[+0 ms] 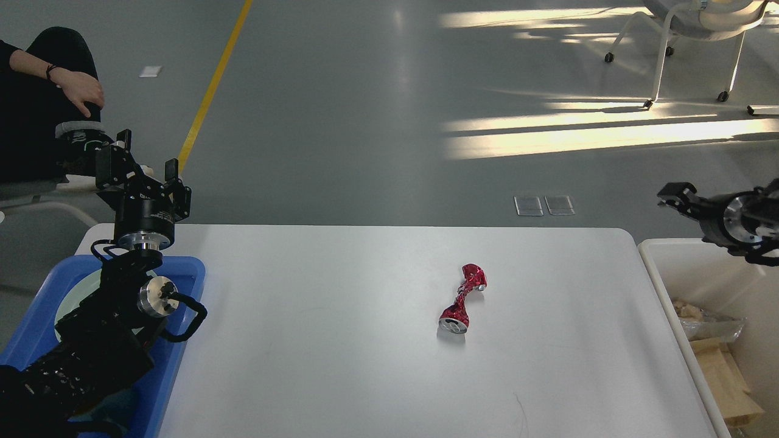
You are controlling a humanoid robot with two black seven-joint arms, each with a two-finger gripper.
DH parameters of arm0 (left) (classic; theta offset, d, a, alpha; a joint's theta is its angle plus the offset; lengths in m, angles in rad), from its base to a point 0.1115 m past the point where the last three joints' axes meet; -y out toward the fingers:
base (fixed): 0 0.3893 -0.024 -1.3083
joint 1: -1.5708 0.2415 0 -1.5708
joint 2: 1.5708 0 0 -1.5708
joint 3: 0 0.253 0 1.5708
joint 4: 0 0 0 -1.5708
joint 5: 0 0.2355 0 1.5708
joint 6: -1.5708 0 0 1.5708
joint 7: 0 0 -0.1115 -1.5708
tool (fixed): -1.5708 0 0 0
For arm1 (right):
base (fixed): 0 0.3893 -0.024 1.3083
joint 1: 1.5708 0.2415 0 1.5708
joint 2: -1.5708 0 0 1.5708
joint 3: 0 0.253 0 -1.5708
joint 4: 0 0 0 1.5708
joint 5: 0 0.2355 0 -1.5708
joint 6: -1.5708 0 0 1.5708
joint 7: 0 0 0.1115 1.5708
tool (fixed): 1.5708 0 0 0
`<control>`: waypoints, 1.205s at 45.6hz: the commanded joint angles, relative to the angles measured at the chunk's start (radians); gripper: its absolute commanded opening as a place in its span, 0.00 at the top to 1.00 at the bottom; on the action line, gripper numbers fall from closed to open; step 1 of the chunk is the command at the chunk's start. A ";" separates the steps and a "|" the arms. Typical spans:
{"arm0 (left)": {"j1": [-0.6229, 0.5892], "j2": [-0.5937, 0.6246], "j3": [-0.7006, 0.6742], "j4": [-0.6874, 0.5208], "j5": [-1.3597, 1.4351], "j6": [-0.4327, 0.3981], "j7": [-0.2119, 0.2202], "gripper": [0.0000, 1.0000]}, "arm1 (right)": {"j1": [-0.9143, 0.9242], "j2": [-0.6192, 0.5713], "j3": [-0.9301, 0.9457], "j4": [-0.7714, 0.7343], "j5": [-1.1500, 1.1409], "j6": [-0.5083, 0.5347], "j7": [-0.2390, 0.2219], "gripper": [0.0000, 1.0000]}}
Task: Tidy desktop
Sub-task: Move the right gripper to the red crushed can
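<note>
Head view: we see the white desktop (pixel 341 340) fill the middle, and a squashed red can (pixel 462 299) lies on it a bit right of the middle, far from both our arms. Our left gripper (pixel 139 163) is held up over the back end of the blue tray (pixel 182 353) with its fingers apart and nothing in them. Our right gripper (pixel 675 198) sits above the white bin (pixel 654 267) at the right edge, and we cannot tell if it is open or closed.
</note>
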 commanded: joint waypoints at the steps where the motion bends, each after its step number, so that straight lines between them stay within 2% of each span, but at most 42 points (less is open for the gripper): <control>1: 0.000 0.000 0.000 0.000 0.000 0.000 0.000 0.03 | 0.154 0.033 -0.009 0.142 0.000 0.069 0.000 0.00; 8: 0.000 0.000 0.000 0.002 0.000 0.000 0.000 0.03 | 0.324 0.115 -0.022 0.249 0.005 0.193 0.000 0.00; 15: 0.000 0.000 0.000 0.000 0.000 0.000 0.000 0.03 | 0.438 0.210 -0.031 0.252 0.006 0.308 0.000 0.00; 19: 0.000 0.000 0.000 0.000 0.000 0.000 0.000 0.03 | 0.470 0.263 -0.034 0.252 0.006 0.336 0.000 0.00; 24: 0.000 0.000 0.000 0.000 0.000 0.000 0.000 0.03 | 0.420 0.314 -0.033 0.241 0.006 0.319 0.000 0.00; 29: 0.000 0.000 0.000 0.000 0.000 0.000 0.000 0.03 | 0.263 0.369 -0.005 0.212 0.006 0.282 0.000 0.00; 36: 0.000 0.000 0.000 0.000 0.000 0.000 0.000 0.03 | 0.090 0.475 0.010 0.094 0.006 0.186 0.000 0.00; 42: 0.000 0.000 0.000 0.000 0.000 0.000 0.000 0.03 | 0.001 0.518 0.012 -0.009 0.006 0.127 0.000 0.00; 55: 0.000 0.000 0.000 0.000 0.000 0.000 0.000 0.03 | -0.145 0.579 0.013 -0.141 0.006 0.109 0.000 0.00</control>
